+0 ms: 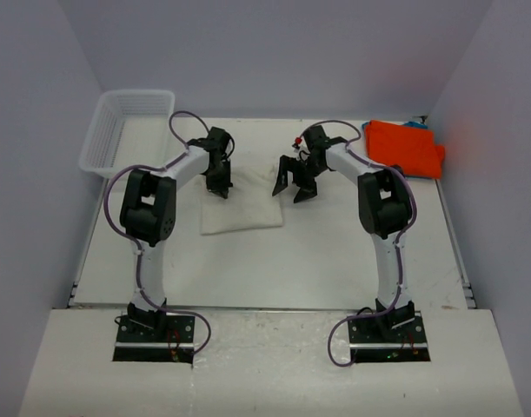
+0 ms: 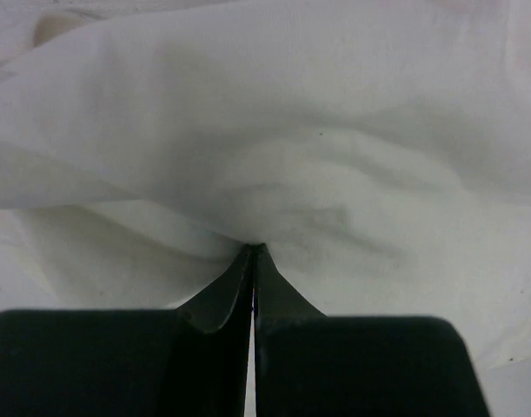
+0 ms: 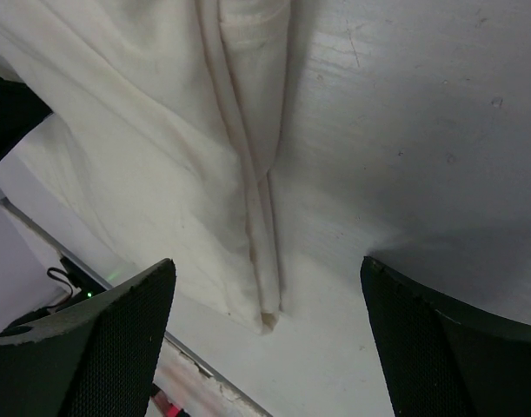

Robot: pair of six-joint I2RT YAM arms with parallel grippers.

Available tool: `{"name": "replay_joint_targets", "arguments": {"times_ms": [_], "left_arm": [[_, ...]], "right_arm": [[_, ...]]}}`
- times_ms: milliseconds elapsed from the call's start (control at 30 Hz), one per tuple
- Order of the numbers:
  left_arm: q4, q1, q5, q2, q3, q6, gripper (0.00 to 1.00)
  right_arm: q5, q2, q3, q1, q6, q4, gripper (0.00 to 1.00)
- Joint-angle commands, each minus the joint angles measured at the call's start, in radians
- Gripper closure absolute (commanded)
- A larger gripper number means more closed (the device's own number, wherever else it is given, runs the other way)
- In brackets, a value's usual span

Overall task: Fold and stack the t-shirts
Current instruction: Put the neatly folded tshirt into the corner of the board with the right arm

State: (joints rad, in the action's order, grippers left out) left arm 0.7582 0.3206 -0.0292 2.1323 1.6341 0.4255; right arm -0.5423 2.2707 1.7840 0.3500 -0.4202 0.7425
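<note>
One cream tee (image 1: 244, 214), one orange tee (image 1: 404, 146), well apart

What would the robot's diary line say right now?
left gripper: jaws shut on cream cloth t-shirt | right gripper: jaws open over its edge | bright orange cloth t-shirt: far right corner

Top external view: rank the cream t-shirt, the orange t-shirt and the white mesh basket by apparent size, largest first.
1. white mesh basket, largest.
2. cream t-shirt, partly covered.
3. orange t-shirt, smallest.
</note>
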Motion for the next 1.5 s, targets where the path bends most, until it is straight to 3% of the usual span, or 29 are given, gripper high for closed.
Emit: {"name": "replay_joint_targets", "arguments": {"times_ms": [0,500,600,700,767,800,900,967,1133,1467], "left_arm": [[0.024,-0.006,-0.006,0.032,0.027,-0.017,1.00],[0.049,-0.003,-0.037,-0.064,-0.017,-0.022,1.00],[0.053,-0.003,-0.034,-0.068,-0.010,-0.027,1.00],[0.055,-0.003,-0.040,-0.060,-0.008,-0.028,1.00],[0.050,-0.003,-0.046,-0.057,-0.010,-0.028,1.00],[0.049,-0.003,-0.049,-0.057,-0.010,-0.028,1.00],[0.044,-0.003,-0.049,-0.058,-0.011,-0.028,1.00],[0.043,-0.003,-0.049,-0.061,-0.017,-0.028,1.00],[0.023,-0.003,-0.048,-0.083,-0.046,-0.031,1.00],[-0.071,0.000,-0.020,-0.251,-0.100,-0.053,1.00]], "right_arm": [[-0.004,0.019,0.015,0.020,-0.032,0.014,0.13],[-0.137,0.151,0.178,0.148,-0.176,-0.001,0.17],[-0.137,0.131,0.137,0.150,-0.204,-0.055,0.26],[-0.156,0.122,0.109,0.150,-0.207,-0.077,0.47],[-0.156,0.102,0.069,0.152,-0.210,-0.118,0.55],[-0.154,0.099,0.066,0.152,-0.210,-0.121,0.68],[-0.156,0.104,0.075,0.152,-0.195,-0.118,0.92],[-0.153,0.107,0.093,0.150,-0.183,-0.114,1.00],[-0.073,0.124,0.185,0.153,-0.103,-0.036,1.00],[0.306,0.098,0.316,0.165,0.126,0.159,1.00]]}}
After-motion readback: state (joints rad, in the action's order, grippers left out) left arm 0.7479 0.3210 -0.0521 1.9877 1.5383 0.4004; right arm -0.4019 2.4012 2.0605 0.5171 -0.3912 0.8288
